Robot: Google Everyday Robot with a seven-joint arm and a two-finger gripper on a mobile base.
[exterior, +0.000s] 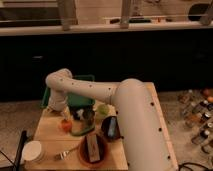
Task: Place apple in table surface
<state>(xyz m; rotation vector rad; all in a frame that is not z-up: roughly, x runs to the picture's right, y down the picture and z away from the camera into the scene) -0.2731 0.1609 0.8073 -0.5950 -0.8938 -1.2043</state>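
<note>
Surface: tan table surface [46, 134], apple [66, 125] resting at its left, near dark green tray [82, 101] | Gripper [63, 116] just above apple, fingers spread | Room: dark cabinet fronts [125, 55] behind, pale countertop [100, 28] above.

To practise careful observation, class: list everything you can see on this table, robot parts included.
table surface: one, light tan wood, centre
apple: one, orange-red, table's left side in view
tray: one, dark green, table's far left
round fruit: one, pale green, mid-table
packet: one, dark, beside the fruit
bowl: one, brown, near edge
container: one, white, near-left corner
arm: one, white, over the table
gripper: one, pale, just above the apple
</note>
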